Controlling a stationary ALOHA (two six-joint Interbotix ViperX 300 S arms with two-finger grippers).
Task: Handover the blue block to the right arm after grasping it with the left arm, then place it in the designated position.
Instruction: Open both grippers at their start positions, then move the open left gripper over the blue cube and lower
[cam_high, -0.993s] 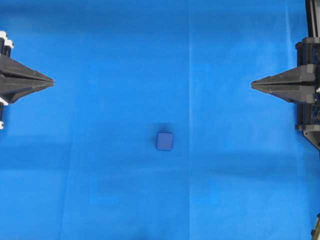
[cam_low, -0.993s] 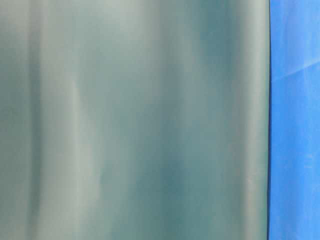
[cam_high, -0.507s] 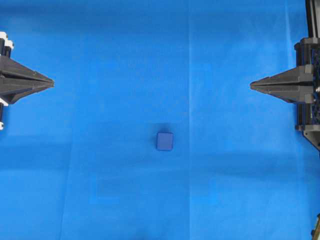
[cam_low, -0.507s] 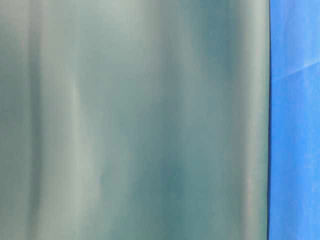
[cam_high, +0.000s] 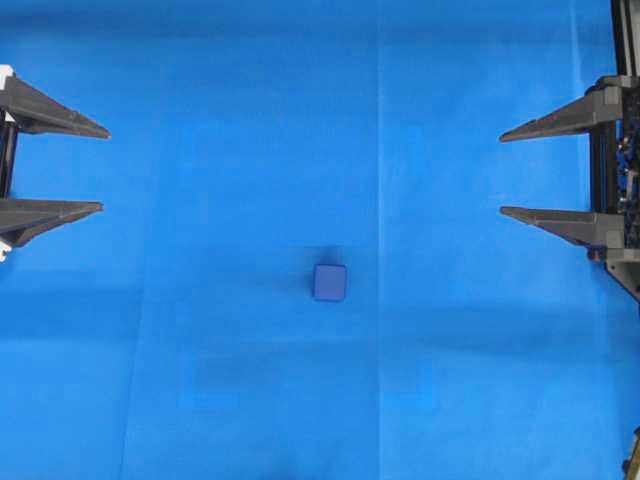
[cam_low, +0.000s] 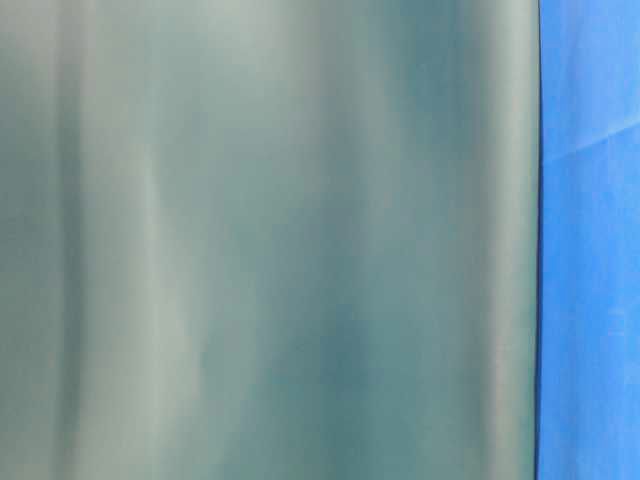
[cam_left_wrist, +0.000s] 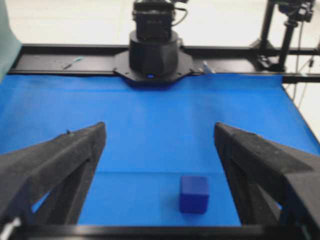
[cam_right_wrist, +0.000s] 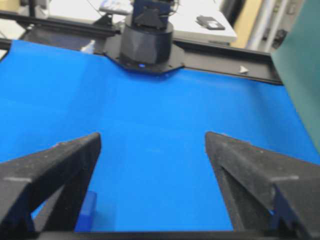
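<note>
I saw the bright blue cloth (cam_high: 200, 380) spread flat, my left arm's white-bracketed gripper (cam_high: 104, 171) and right arm's black gripper (cam_high: 502, 172) both spread wide and empty, small dark-blue rounded cube (cam_high: 329, 282) lying mid-cloth, well apart from both.

A robotics lab — blue cloth (cam_high: 300, 100) on a black-framed bench (cam_left_wrist: 75, 55), camera stands (cam_left_wrist: 290, 25) behind.
</note>
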